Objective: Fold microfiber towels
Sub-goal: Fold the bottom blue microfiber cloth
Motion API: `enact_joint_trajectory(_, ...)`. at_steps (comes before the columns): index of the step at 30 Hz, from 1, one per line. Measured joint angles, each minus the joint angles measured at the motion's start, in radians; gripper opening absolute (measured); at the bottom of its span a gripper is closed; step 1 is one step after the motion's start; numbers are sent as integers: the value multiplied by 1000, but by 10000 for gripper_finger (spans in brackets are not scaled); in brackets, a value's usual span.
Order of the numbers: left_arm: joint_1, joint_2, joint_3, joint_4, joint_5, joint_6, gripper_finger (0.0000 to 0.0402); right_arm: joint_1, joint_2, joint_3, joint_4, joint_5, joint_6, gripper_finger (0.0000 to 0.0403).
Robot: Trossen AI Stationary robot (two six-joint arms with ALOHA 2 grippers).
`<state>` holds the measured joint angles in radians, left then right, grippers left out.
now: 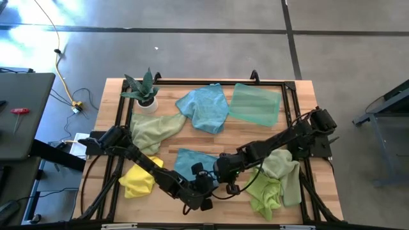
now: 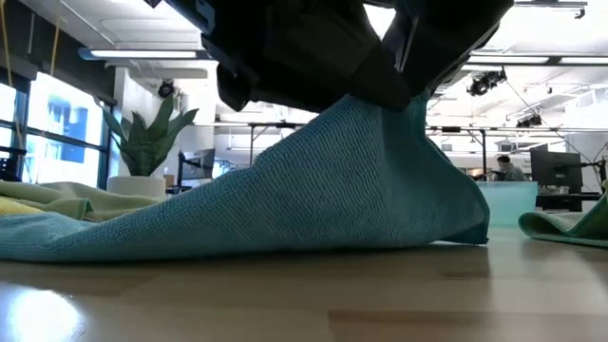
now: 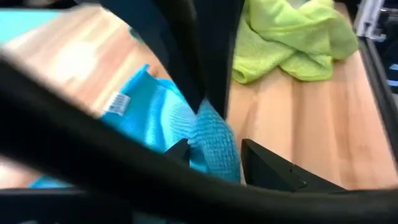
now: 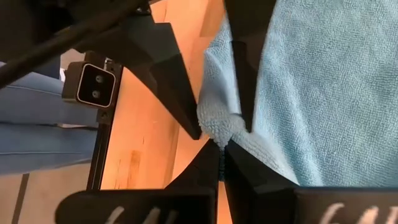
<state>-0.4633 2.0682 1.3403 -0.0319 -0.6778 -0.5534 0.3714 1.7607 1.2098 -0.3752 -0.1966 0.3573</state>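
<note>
Near table edge, centre: right gripper [image 1: 225,174] pinches one lifted corner of the blue towel [image 1: 192,162], left gripper's fingers still open around it, closing. Yellow towel [image 1: 138,181] lies left, lime towel [image 1: 265,190] right. Farther back: sage towel [image 1: 153,130], light blue towel [image 1: 204,107], mint towel [image 1: 255,104], potted plant [image 1: 144,91].

Light wooden tabletop [image 1: 211,137] with black frame, set on a grey concrete floor [image 1: 192,57] crossed by dark seams. A yellow cable [image 1: 61,70] trails across the floor at left. Beyond the tabletop: tall windows [image 2: 47,133], ceiling strip lights [image 2: 133,54], a monitor [image 2: 553,168] and a distant seated person [image 2: 511,169].
</note>
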Motion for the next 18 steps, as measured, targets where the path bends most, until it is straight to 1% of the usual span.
enact_joint_trajectory(2,3,0,0,7,15,-1,123,0,0,0,0,-1,0,0)
enact_joint_trajectory(4,3,0,0,22,16,-1,105,0,0,0,5,-21,-3,0)
enact_joint_trajectory(6,6,0,0,32,28,-6,76,1,0,0,10,-31,-6,0)
enact_joint_trajectory(9,12,0,0,35,65,-34,21,2,0,0,10,-37,-18,0)
enact_joint_trajectory(10,14,0,0,35,72,-45,11,2,0,0,10,-37,-19,0)
enact_joint_trajectory(14,16,0,0,34,77,-87,8,2,0,0,7,-37,-19,11)
enact_joint_trajectory(18,10,0,0,28,98,-130,3,2,0,0,-11,-36,-18,53)
